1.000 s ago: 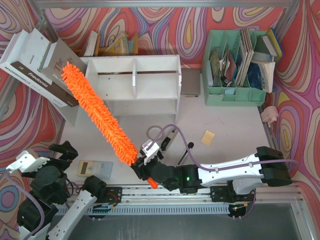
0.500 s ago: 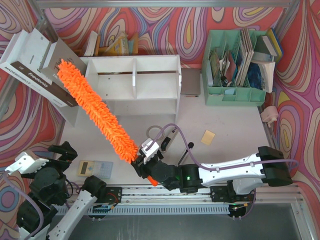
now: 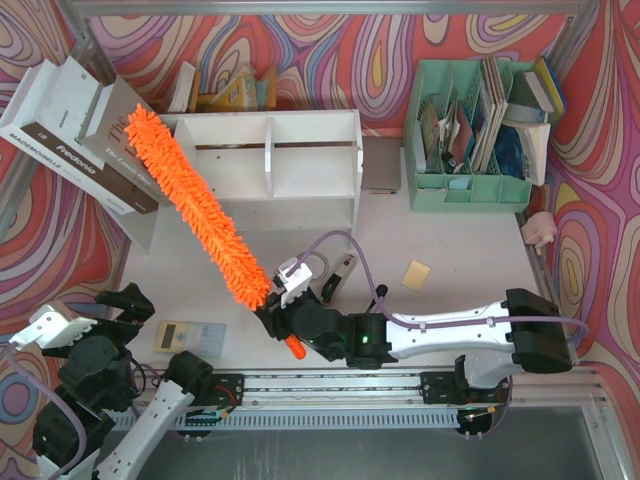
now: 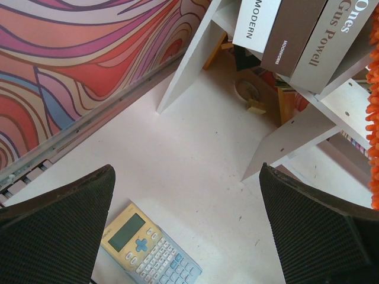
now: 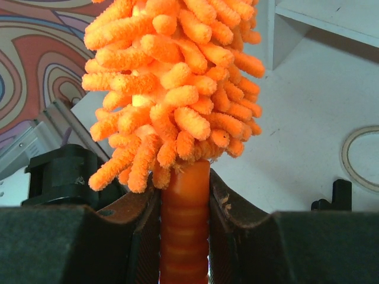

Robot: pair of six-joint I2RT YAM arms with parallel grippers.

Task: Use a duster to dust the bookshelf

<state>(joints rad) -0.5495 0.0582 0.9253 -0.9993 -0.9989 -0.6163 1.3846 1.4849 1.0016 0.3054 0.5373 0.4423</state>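
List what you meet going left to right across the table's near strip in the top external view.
calculator → right gripper, shut on the duster handle → yellow notepad → pink object at the table's right edge

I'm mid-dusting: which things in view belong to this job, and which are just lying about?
In the job: duster, clamped by its handle in the right gripper; white bookshelf.
Lying about: calculator, green file organizer, small yellow pad, leaning books at far left.
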